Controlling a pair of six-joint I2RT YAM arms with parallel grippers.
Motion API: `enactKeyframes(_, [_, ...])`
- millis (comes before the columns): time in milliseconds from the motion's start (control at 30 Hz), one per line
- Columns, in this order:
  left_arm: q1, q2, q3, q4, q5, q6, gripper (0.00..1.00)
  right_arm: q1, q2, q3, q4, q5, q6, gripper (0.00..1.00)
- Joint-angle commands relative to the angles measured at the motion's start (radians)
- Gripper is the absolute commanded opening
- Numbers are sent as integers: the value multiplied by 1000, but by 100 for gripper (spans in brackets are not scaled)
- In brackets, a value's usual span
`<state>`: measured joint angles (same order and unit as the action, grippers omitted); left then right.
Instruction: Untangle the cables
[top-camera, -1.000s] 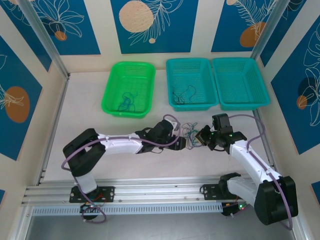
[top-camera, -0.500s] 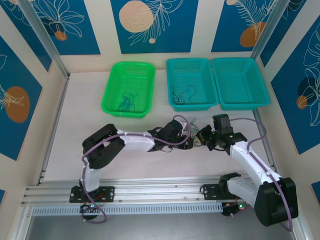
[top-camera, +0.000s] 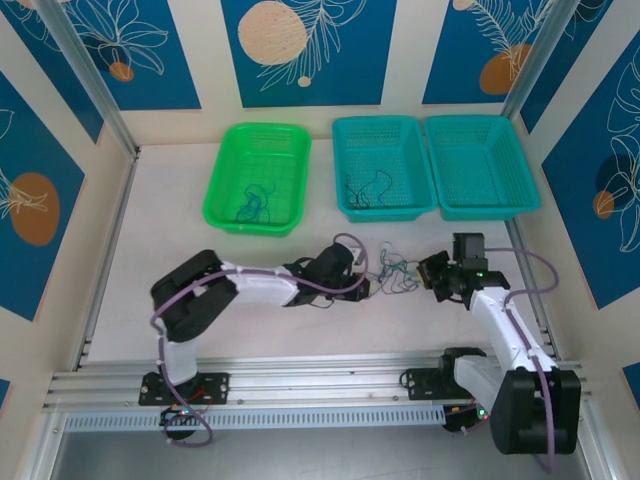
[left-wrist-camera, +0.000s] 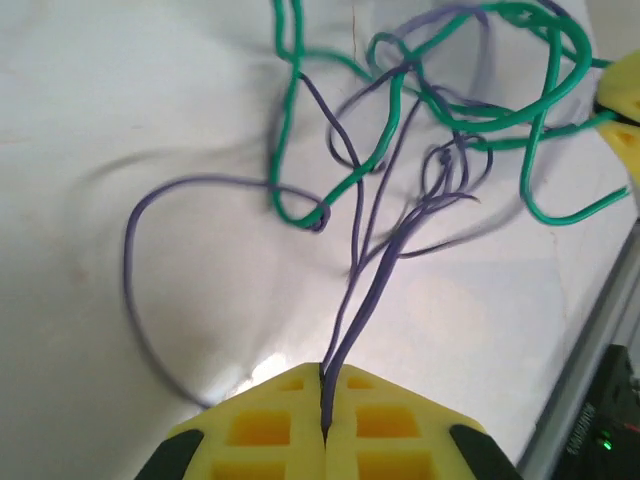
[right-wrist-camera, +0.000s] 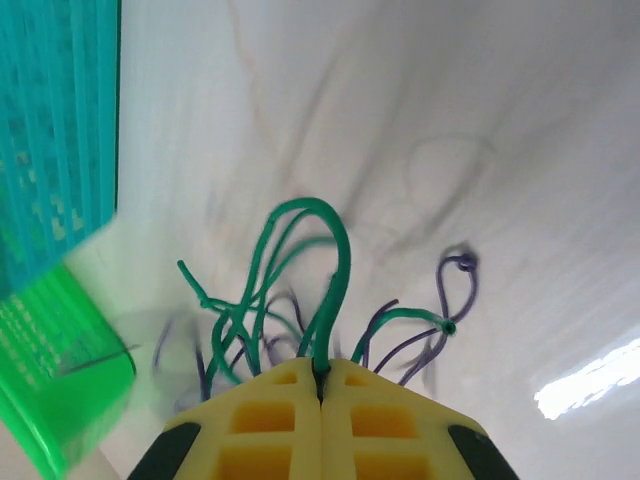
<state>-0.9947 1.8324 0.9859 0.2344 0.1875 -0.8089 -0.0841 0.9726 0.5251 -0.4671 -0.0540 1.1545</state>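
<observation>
Cables (top-camera: 393, 270) are lying tangled on surface (top-camera: 170, 215), near side of middle basket (top-camera: 385, 213). Left hand (left-wrist-camera: 323, 385) is clamping purple cable (left-wrist-camera: 372, 300); right hand (right-wrist-camera: 320, 372) is clamping green cable (right-wrist-camera: 338, 262). Probably light, limp, springy and snag-prone, so grip near free ends.

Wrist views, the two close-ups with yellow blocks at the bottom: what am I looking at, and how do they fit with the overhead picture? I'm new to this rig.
The overhead picture looks down on two robot arms bolted at the near edge of a white table. Each close-up comes from a camera on one arm's wrist, and the yellow blocks are that arm's two fingers. The left tool is shut on a purple wire. The right tool is shut on a green wire. Both wires belong to one tangle lying on the table between the arms. Behind it stand a green basket, a middle teal basket and a right teal basket. The first two hold a few thin wires.
</observation>
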Motion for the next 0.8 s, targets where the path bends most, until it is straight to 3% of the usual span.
enactKeyframes(0, [49,-166,-77,-49,-43,28,0,-159,7,-26,-21,-18,-100,0])
enactKeyframes(133, [128,-379,-190,-102,-41,15,0,-307,46,-43,-2,-106,-143,0])
enactKeyframes(400, [270,-710,-227,-285,-3,30,0,-413,45,-42,-7,-137,-208,0])
enactKeyframes(567, [307,-813,-143,-407,-1,74,0,-406,40,-26,-20,-118,-250,0])
enactKeyframes(767, [431,-890,103,-749,-84,233,0,-437,41,-25,-22,-91,-270,0])
